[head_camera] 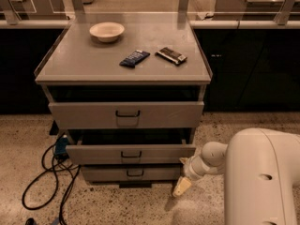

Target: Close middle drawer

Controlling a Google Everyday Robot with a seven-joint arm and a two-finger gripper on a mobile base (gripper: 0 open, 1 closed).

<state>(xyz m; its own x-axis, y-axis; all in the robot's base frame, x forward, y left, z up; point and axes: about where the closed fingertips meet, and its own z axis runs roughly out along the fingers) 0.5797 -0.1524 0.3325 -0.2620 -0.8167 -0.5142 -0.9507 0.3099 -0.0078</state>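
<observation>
The middle drawer (131, 153) is a wide grey drawer with a small dark centre handle, the second of three in the grey cabinet (122, 71). It stands pulled out a little, with a dark gap above its front panel. My gripper (182, 185) hangs low at the end of the white arm (211, 158). It is just below the drawer's right front corner, close to it; contact cannot be told.
The top drawer (126, 115) also sits slightly out, and the bottom drawer (133, 173) is in. A bowl (107, 31), a blue packet (134, 58) and a dark bar (171, 55) lie on the cabinet top. Black cables (44, 172) lie on the floor to the left. Dark counters stand behind.
</observation>
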